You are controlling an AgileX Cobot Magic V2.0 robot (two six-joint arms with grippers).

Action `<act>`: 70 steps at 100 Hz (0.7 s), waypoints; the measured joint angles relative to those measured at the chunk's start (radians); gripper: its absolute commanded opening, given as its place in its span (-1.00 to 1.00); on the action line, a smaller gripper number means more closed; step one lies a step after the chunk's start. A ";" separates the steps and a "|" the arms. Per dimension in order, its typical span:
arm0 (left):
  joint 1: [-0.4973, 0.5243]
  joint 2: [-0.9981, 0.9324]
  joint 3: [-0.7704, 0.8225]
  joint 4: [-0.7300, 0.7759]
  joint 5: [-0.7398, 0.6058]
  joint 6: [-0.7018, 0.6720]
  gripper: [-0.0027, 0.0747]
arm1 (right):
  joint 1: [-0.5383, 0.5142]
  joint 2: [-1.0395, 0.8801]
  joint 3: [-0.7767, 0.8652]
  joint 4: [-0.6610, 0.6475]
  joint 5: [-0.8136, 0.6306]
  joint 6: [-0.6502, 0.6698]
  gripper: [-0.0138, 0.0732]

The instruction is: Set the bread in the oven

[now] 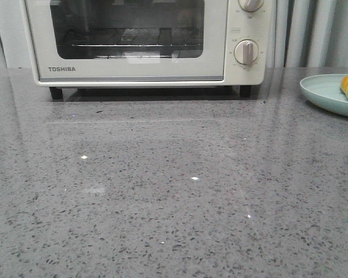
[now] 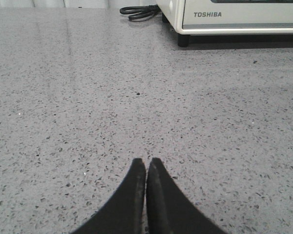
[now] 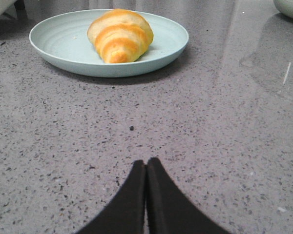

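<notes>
Bread (image 3: pixel 119 35) sits on a pale green plate (image 3: pixel 63 46) to the right of the oven (image 1: pixel 145 40) — its door is shut. Both grippers (image 2: pixel 146 163) (image 3: pixel 146 163) are pressed closed, holding nothing, low over the speckled grey table (image 1: pixel 162 191).

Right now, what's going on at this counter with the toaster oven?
Nothing is being handled yet. The bread lies on a pale green plate on the grey counter, off to the right of the oven, whose door is closed. The right end effector is shut and empty, pointing at the plate from short of it. The left end effector is also shut and empty, low over bare counter, facing the oven's left corner.
</notes>
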 measured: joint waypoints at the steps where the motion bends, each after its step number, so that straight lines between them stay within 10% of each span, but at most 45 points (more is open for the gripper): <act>1: 0.000 0.000 0.000 0.000 0.000 0.000 -0.99 | 0.000 0.000 0.000 0.000 0.000 0.000 -0.79; 70: 0.000 0.000 0.000 0.015 0.000 0.000 -0.99 | 0.000 0.000 0.000 -0.097 -0.006 0.000 -0.79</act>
